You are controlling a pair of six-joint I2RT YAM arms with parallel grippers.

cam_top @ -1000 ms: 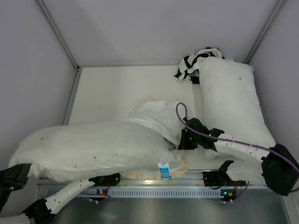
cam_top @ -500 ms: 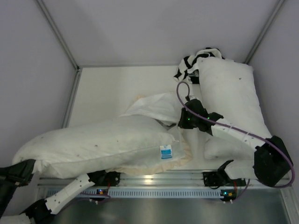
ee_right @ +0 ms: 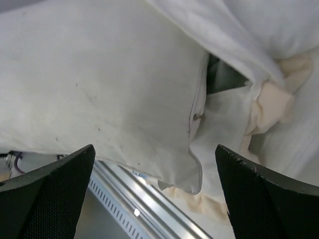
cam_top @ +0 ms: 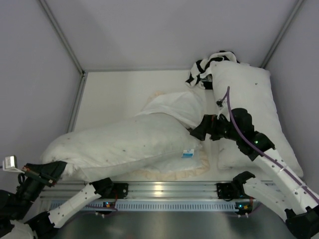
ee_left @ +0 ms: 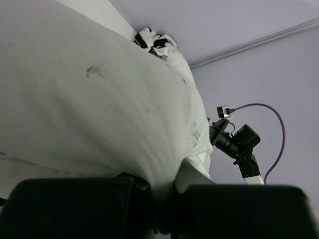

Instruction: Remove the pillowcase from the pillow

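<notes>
Pull-out step: left tool clenched on plump speckled white pillow; right tool released, should next pin cream frilled fabric pillowcase

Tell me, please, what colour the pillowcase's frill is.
The frill is cream, clearest in the right wrist view.

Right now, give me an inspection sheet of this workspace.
Surface: white table, metal rail at near edge.
Job's things: pillow lies across the front; pillowcase bunched behind it, frill showing beneath.
Clutter: long white pillow at right; black-and-white cloth at its far end.
Grippers: left tool shut on pillow's left end; right tool open beside pillow's right corner.
Cables: purple cable arching over right arm.
Surroundings: grey walls.
</notes>
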